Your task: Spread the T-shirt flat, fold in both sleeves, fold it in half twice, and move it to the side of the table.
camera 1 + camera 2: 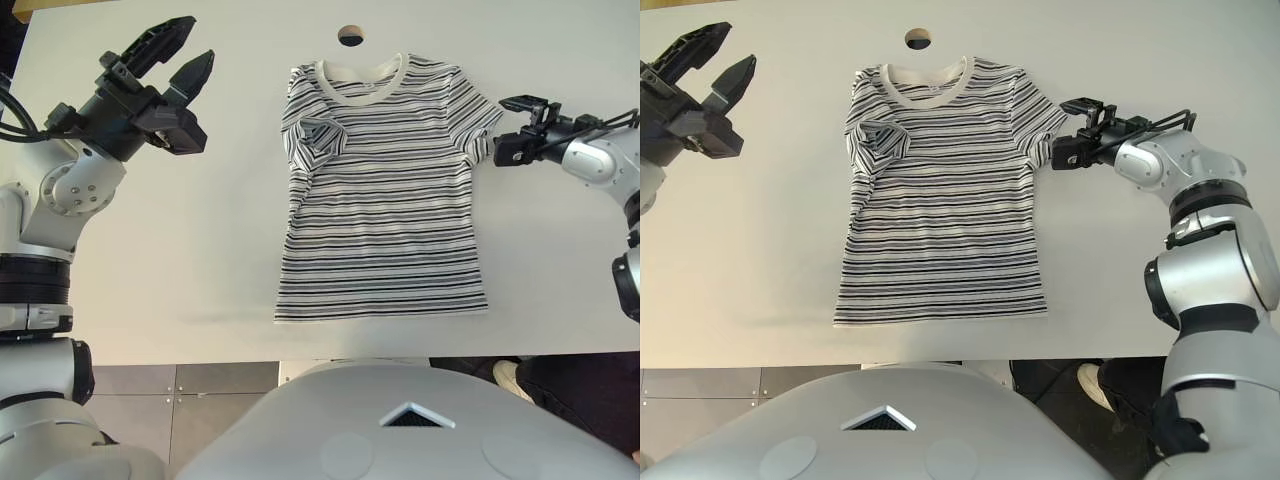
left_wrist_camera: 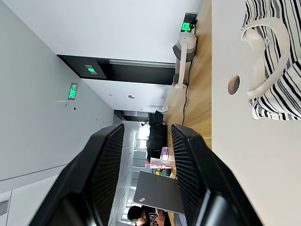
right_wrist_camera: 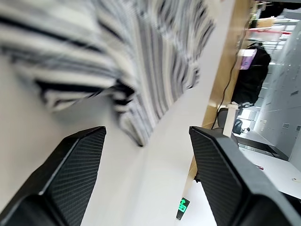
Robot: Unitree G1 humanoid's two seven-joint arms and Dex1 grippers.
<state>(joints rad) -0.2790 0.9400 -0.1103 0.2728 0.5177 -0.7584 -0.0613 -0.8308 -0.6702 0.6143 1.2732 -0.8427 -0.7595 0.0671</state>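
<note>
the striped t-shirt point(image 1: 385, 190) lies flat at the centre of the white counter point(image 1: 150, 260). its long axis runs top to bottom of the frame, with the collar toward the top edge and the hem toward the bottom. the sleeve point(image 1: 318, 135) on the frame's left is folded in over the chest; the other sleeve point(image 1: 480, 115) is spread out. the right tool point(image 1: 503, 130) sits at that sleeve's edge, fingers wide and gripping nothing. the left tool point(image 1: 192, 45) hangs at upper left, part open and empty.
</note>
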